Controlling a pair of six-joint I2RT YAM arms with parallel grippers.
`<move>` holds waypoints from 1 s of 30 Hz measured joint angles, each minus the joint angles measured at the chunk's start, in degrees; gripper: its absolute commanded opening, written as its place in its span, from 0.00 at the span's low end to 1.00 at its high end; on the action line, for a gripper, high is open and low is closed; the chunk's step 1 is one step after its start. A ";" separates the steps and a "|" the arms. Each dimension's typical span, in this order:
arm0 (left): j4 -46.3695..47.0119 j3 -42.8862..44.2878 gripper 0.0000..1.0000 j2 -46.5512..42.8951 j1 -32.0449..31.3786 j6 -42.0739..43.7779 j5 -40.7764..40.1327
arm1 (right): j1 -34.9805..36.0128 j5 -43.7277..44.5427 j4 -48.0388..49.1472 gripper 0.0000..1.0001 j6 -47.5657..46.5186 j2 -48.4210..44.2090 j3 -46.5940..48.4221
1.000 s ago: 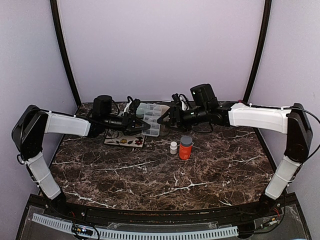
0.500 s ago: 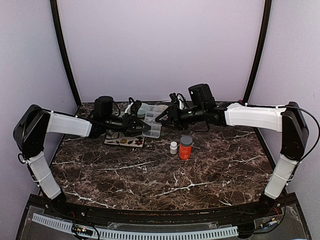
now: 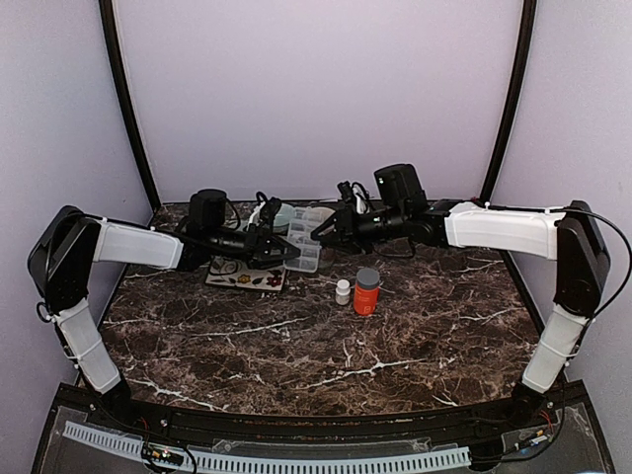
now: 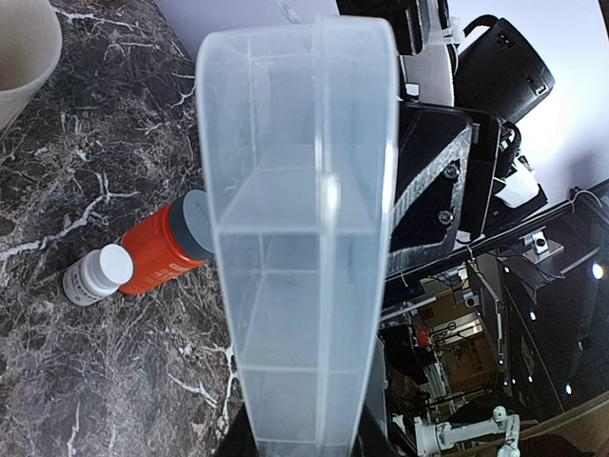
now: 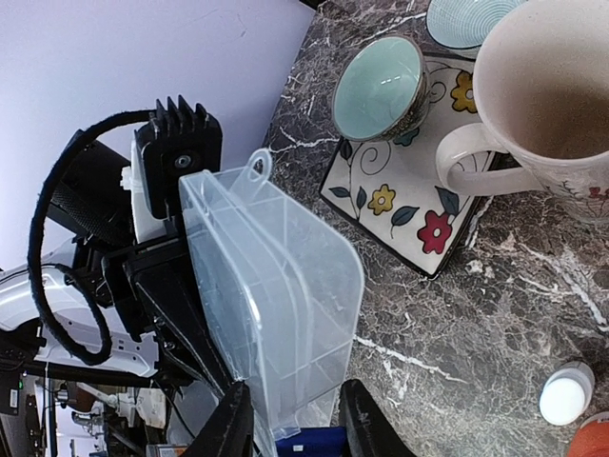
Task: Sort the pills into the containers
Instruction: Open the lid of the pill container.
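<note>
A clear plastic compartment box (image 3: pixel 302 240) hangs above the table's back between both arms, tilted on edge. My left gripper (image 3: pixel 280 251) is shut on one end of the box (image 4: pixel 304 238), whose compartments look empty. My right gripper (image 5: pixel 295 424) is closing at the middle of the box's long side, a blue thing between its fingers. An orange pill bottle (image 3: pixel 366 292) with a grey cap and a small white bottle (image 3: pixel 343 291) stand on the marble in front. No loose pills show.
A flowered tile (image 5: pixel 409 181) lies at the back left, carrying a teal bowl (image 5: pixel 381 86), with a beige mug (image 5: pixel 561 95) on the marble beside it. A teal plate (image 5: pixel 466 19) sits behind it. Purple walls close in the back and sides.
My right gripper has moved slightly left and its jaws have narrowed at the box's long side. The left gripper kept its hold and barely moved.
</note>
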 measured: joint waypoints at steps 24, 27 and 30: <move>-3.58 0.28 0.00 0.00 0.02 2.97 -3.13 | -0.35 0.96 -2.32 0.23 -0.17 -1.29 -0.02; -3.61 0.39 0.00 0.00 0.02 2.97 -3.13 | -0.35 0.96 -2.34 0.22 -0.20 -1.27 -0.02; -3.63 0.72 0.00 0.00 0.02 2.97 -3.13 | -0.35 0.94 -2.80 0.21 -0.24 -1.27 -0.02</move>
